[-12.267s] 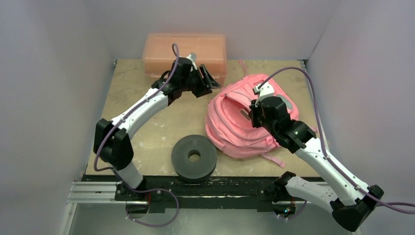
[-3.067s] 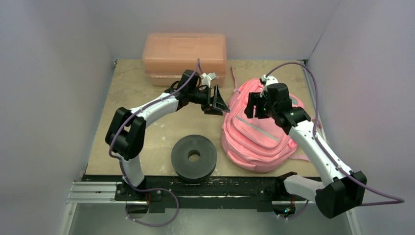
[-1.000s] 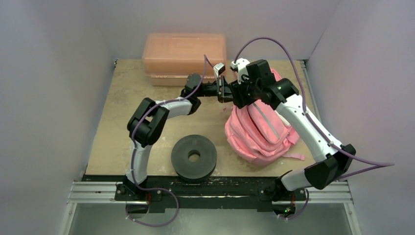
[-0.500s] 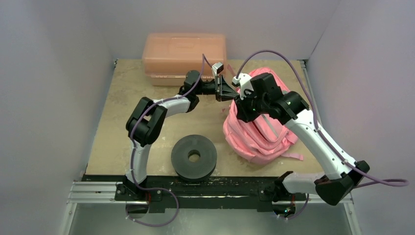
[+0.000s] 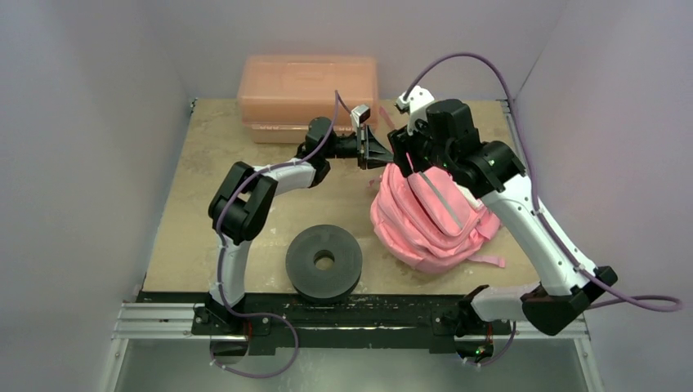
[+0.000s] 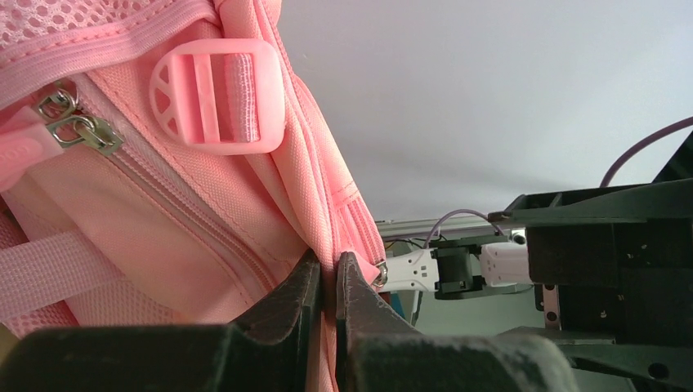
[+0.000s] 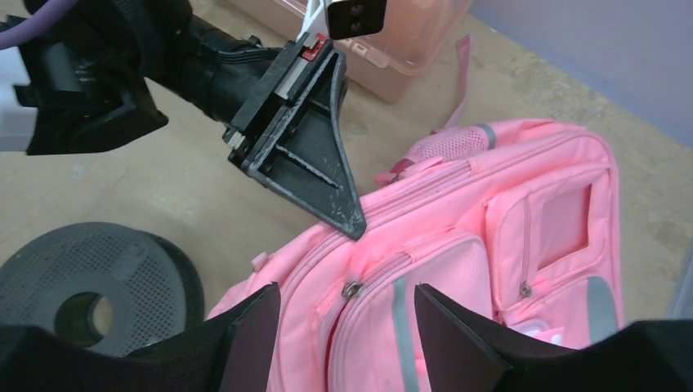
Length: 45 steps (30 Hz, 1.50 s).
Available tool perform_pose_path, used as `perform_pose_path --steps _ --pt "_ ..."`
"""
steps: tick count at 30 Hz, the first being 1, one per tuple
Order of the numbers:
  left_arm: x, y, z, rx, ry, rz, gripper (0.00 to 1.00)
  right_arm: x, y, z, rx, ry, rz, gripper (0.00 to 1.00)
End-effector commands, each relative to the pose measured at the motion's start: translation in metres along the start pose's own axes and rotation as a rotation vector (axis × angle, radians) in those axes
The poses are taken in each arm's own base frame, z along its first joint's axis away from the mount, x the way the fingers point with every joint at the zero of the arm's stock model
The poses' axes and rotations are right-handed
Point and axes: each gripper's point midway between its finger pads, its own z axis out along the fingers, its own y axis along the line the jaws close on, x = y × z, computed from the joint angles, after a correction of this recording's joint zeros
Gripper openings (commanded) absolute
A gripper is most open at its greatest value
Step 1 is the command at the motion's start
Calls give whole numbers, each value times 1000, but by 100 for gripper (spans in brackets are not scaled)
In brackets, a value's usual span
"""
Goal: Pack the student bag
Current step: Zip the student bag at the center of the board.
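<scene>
We're looking down on the table (image 5: 212, 204), and the biggest soft thing on it is the student bag (image 5: 437, 224), bunched up at about 3 o'clock from the table's middle, with its top end raised toward 12. Bright pink all over, it shows grey trim (image 7: 398, 310) on the front pockets, a small framed window pocket (image 7: 560, 216) and a mesh side pocket (image 7: 445, 145). One zip on the front is partly open, but we can't tell what is inside.

Up at 12 o'clock, against the back wall, sits the salmon plastic box (image 5: 306, 82). Its lid is down and the walls are cloudy, so its contents stay hidden from us. At 6 o'clock, near the arm bases, lies the black perforated disc (image 5: 343, 265), flat, with a round hole in its middle.

Now the left gripper (image 6: 327, 265): its fingers are pressed together, pinching a seam at the bag's top edge. The right gripper (image 7: 345, 290) hangs just above the front pockets, fingers spread wide with nothing between them.

Close up, we see a round pink strap buckle (image 6: 216, 96), and at its 8 o'clock, two metal zip pulls (image 6: 78, 122) side by side.
</scene>
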Motion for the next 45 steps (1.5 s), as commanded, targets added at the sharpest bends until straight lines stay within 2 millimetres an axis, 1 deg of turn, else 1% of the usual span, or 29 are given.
perform_pose_path --steps 1,4,6,8,11,15,21,25,29,36,38,40,44,45 --pt "10 -107 -11 196 -24 252 0 -5 -21 15 88 54 -163 66" --pt "11 -104 -11 174 -14 243 0 8 -13 31 24 126 -241 68" --pt "12 -102 -11 156 -7 237 0 10 -12 38 18 148 -258 69" --pt "12 -100 -10 146 -7 236 0 11 -9 43 6 159 -278 69" --pt "10 -100 -9 148 -11 236 0 18 -6 47 8 204 -339 69" --pt "7 -102 -7 158 -9 230 0 23 -3 47 22 236 -394 67" --pt "10 -103 -8 158 -3 231 0 6 -2 39 52 212 -416 64" --pt "15 -105 -11 166 7 240 0 2 -4 37 66 223 -437 61" --pt "19 -110 -12 171 13 260 0 9 -2 42 53 249 -450 59" --pt "24 -120 -14 189 30 284 0 32 -2 48 37 302 -476 55" --pt "26 -124 -15 192 36 304 0 38 5 53 3 307 -474 50" --pt "28 -125 -16 185 46 327 0 45 6 55 -7 326 -478 39" --pt "30 -124 -16 164 56 358 0 54 14 57 -58 339 -477 31" --pt "30 -125 -16 163 60 364 0 55 14 57 -58 345 -476 26"
